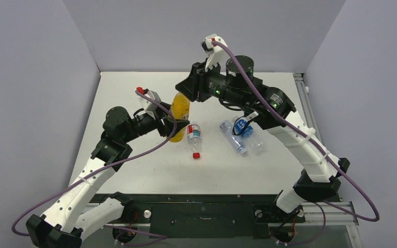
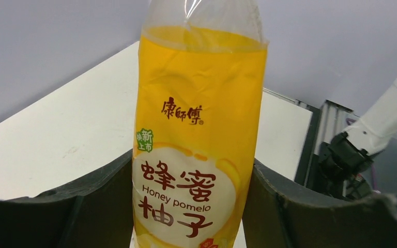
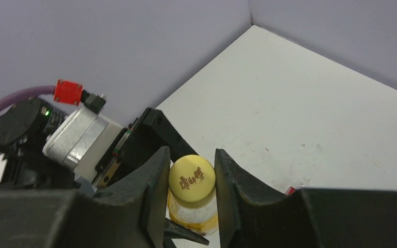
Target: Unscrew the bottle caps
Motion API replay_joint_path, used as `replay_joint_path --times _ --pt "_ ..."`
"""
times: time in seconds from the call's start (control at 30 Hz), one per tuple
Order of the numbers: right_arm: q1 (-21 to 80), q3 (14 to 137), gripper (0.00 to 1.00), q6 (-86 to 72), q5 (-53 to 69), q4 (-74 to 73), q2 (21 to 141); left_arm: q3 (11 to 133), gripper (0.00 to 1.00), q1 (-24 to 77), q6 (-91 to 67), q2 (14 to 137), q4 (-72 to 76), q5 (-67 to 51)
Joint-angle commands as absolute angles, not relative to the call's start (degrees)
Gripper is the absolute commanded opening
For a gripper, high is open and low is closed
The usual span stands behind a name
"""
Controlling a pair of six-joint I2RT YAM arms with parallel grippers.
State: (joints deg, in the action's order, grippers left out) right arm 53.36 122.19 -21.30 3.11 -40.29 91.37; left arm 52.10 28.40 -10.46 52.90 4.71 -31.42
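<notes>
The yellow-orange juice bottle (image 1: 179, 114) stands upright, held off the table. My left gripper (image 1: 168, 127) is shut on its lower body; in the left wrist view the bottle (image 2: 201, 119) fills the gap between both fingers (image 2: 95, 206). My right gripper (image 1: 185, 94) is shut on its yellow cap (image 3: 192, 179), with one finger pressed on each side. The bottle with the red-white label (image 1: 193, 135) lies on the table with its red cap (image 1: 196, 155) on. The plain clear bottle (image 1: 234, 137) and the blue-label bottle (image 1: 250, 135) lie side by side; the plain one's cap shows at its near end.
The white table (image 1: 134, 98) is closed in by grey walls on the left, back and right. The right arm (image 1: 294, 134) reaches over the two clear bottles. A black rail (image 1: 196, 209) runs along the near edge.
</notes>
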Motion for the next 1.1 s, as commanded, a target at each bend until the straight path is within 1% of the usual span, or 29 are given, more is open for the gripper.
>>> replay_joint_path --times 0.0,0.1,0.2,0.3,0.5,0.53,0.57,0.6,0.63,0.67,0.7,0.73,0.77,0.8,0.83,0.9,0.97,1.07 --pt "49.8 116.2 0.0 -16.4 23.0 -28.9 82.2 52.6 0.0 28.6 -14.8 50.7 10.7 -43.6" --pt "49.6 114.4 0.0 -13.5 30.3 -28.1 79.6 53.1 0.0 28.6 -18.4 51.2 12.1 -49.9" --pt "49.3 115.5 0.0 -10.7 37.9 -30.1 79.7 54.0 0.0 28.6 -24.3 52.5 14.2 -56.8" --pt "49.0 116.3 0.0 -9.5 39.9 -31.6 79.9 54.8 0.0 28.6 -27.9 53.7 15.2 -61.4" --pt "49.1 115.8 0.0 -8.3 40.3 -32.0 79.5 54.8 0.0 28.7 -28.6 55.0 14.6 -65.3" --pt "49.1 115.7 0.04 -8.3 39.7 -32.2 79.5 54.8 0.0 28.7 -28.7 55.1 14.5 -65.1" --pt "49.1 115.5 0.13 -8.7 36.3 -32.7 79.4 54.9 0.0 28.7 -28.5 55.1 14.5 -63.5" --pt "49.3 115.0 0.37 -9.1 33.8 -32.8 79.3 54.9 0.0 28.7 -27.4 54.9 14.3 -62.2" --pt "49.5 114.8 0.54 -9.9 27.4 -33.1 79.3 55.1 0.0 28.7 -26.4 54.6 13.0 -58.9" --pt "50.0 114.6 0.74 -10.3 23.2 -33.5 79.4 55.3 0.0 28.7 -23.7 54.4 12.1 -56.9" --pt "50.3 114.6 0.77 -11.7 15.3 -33.8 79.5 55.4 0.0 28.7 -20.8 53.9 10.7 -52.2" --pt "51.2 114.9 0.8 -12.4 11.3 -34.3 79.7 55.3 0.0 28.7 -19.4 53.7 10.2 -47.7" --pt "51.7 115.1 0.81 -13.9 4.5 -34.6 79.8 55.1 0.0 28.7 -17.3 53.3 9.9 -45.6" --pt "53.4 115.6 0.81 -14.5 0.2 -35.0 80.2 54.8 0.0 28.7 -16.4 53.1 9.8 -41.4" --pt "54.2 115.9 0.81 -15.9 -7.7 -35.2 80.5 54.6 0.0 28.7 -14.7 52.8 9.6 -39.4" --pt "57.0 116.8 0.82 -17.0 -14.3 -35.6 81.3 54.3 0.0 28.7 -13.3 52.7 9.6 -35.2" --pt "58.9 117.6 0.82 -17.9 -16.9 -35.6 82.4 54.2 0.0 28.7 -12.6 52.6 9.5 -33.2" --pt "59.5 118.3 0.83 -18.4 -15.0 -35.9 84.1 53.7 0.0 28.7 -12.0 52.4 9.3 -31.7"
